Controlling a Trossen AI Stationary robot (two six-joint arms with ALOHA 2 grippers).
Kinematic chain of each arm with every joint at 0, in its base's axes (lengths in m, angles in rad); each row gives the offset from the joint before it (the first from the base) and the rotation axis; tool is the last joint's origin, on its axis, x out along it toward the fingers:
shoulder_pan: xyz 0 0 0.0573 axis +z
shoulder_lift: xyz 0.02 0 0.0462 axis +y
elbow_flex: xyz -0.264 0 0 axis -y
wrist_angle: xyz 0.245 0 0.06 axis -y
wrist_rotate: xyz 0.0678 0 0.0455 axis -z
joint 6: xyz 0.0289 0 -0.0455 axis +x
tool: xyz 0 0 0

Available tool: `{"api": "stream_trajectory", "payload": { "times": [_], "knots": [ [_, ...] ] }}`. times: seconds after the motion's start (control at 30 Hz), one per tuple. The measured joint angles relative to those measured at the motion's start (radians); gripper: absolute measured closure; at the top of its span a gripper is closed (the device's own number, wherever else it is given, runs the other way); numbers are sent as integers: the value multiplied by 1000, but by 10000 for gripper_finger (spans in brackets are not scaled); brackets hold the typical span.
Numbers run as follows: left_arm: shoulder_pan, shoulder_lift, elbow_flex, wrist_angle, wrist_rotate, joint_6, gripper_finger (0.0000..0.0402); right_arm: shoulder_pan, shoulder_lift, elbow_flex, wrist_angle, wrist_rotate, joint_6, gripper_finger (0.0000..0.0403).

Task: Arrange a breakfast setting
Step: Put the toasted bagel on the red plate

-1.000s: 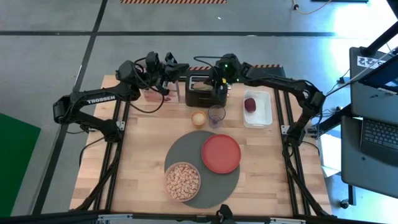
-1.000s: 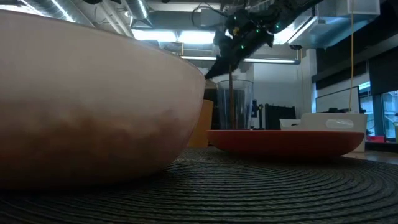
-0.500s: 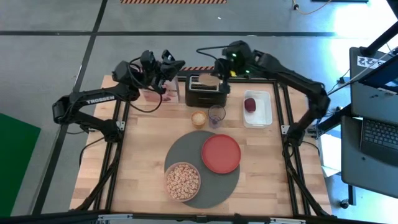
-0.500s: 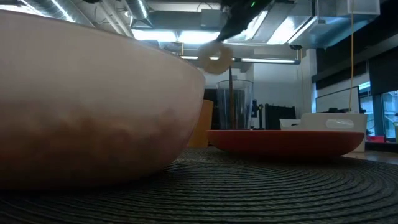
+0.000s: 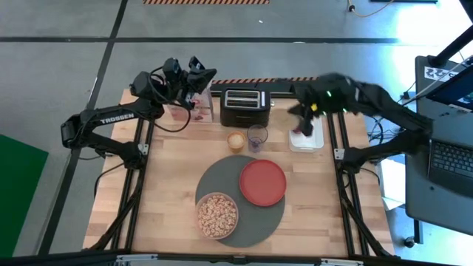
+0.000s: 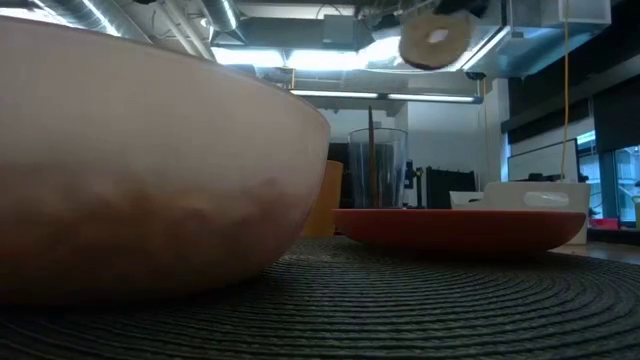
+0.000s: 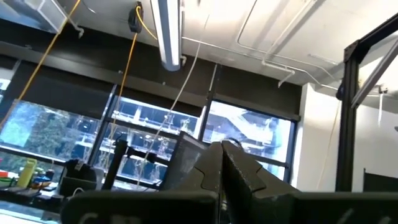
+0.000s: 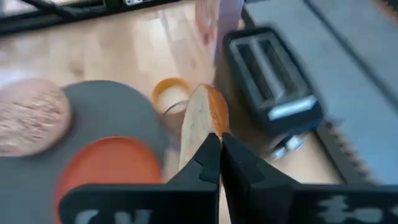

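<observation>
- Grey floor with dark tape lines surrounds a pale wooden bench (image 5: pixel 170 177), and the toaster (image 5: pixel 244 98) at its back edge serves as the landmark.
- Well in front of the toaster lies the large round dark-grey mat (image 5: pixel 222 186).
- On the mat's far right part sits the round red plate (image 5: pixel 262 182); the low view shows its rim edge-on.
- On the mat's near left part stands the pale round bowl (image 5: pixel 217 215), filled with tan cereal (image 5: pixel 217 213).
- Just in front of the toaster stand a small yellow cup (image 5: pixel 236 140) and, beside it, a clear glass (image 5: pixel 257 136) holding a thin dark stick.
- To the right of the toaster a white tray (image 5: pixel 316 137) rests on the bench.
- Above that tray hangs the right gripper (image 8: pixel 219 163), its fingers pinched on the bagel half (image 8: pixel 200 124), which stands on edge between them; the low view shows the bagel half high in the air.
- To the left of the toaster, raised at the bench's back edge, is the left gripper (image 7: pixel 222 163), fingers pressed together with nothing between them and pointing up toward the ceiling.
</observation>
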Motion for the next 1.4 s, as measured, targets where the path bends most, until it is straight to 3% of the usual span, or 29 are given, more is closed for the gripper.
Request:
{"api": "stream_trajectory", "payload": {
  "times": [0.13,0.3,0.43,0.57,0.73,0.97,1.4],
  "knots": [
    [0,0,0,-2,1,0,401,132,-175,-255,101,21,277,401],
    [-3,0,0,-2,10,-11,401,291,-341,-609,420,38,597,401],
    [-6,0,0,-4,11,-40,401,414,-373,-845,698,64,768,401],
    [-6,0,0,-4,14,-83,401,530,-364,-994,891,133,878,401],
    [-8,0,0,-4,30,-125,401,634,-335,-1094,936,226,977,401],
    [-11,0,0,-8,35,-134,401,706,-257,-1181,1088,268,1094,401],
    [-11,0,0,-20,35,-132,401,715,-80,-1181,1176,202,1172,399]
  ]
}}
